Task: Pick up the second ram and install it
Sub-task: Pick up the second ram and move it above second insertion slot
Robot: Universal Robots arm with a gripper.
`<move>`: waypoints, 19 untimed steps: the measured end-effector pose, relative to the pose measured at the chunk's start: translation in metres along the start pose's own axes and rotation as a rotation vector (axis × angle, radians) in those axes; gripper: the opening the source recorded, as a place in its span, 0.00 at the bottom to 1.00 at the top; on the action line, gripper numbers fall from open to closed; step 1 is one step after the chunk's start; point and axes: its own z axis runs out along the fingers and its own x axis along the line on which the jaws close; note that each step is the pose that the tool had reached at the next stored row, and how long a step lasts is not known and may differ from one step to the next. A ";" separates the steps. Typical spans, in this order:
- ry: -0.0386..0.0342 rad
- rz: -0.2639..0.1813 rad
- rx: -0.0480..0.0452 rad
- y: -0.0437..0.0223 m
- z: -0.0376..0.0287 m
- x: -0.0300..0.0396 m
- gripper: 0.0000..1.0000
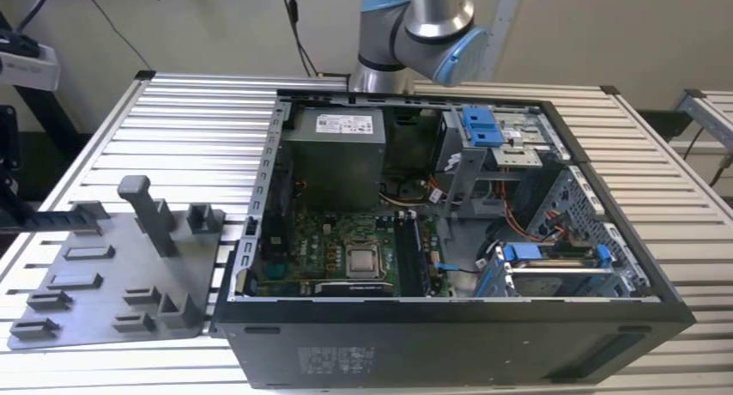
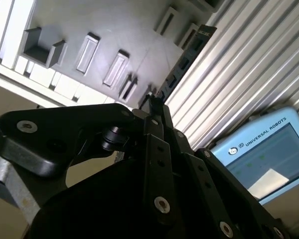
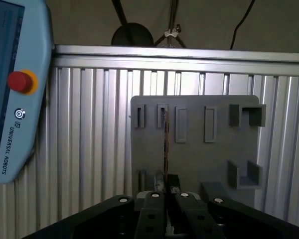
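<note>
While the jaws of the gripper (image 3: 165, 193) are pinched on the second ram (image 3: 165, 144), which juts edge-on from them above the grey holder tray (image 3: 239, 149), treat it as light, stiff and fragile. You seem to have it by its flat faces near one end, which suits so thin a board.

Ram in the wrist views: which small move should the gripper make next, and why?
Probably lift it further up, away from the tray, with the grip shut. In both wrist views the gripper seems shut on the ram, seen edge-on, and the tray lies well beyond its tip, so the ram looks lifted free of it.
</note>
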 end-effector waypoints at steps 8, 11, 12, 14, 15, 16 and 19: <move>0.0000 0.002 0.0000 -0.0001 -0.0134 0.0005 0.14; 0.0001 0.002 -0.0001 -0.0002 -0.0196 0.0007 0.14; 0.0001 0.002 -0.0002 -0.0002 -0.0218 0.0008 0.14; 0.0000 0.002 0.0000 -0.0003 -0.0258 0.0009 0.14; 0.0000 0.002 0.0000 -0.0003 -0.0278 0.0010 0.14; 0.0001 0.002 -0.0001 -0.0003 -0.0297 0.0011 0.14; 0.0001 0.002 -0.0001 -0.0004 -0.0350 0.0013 0.14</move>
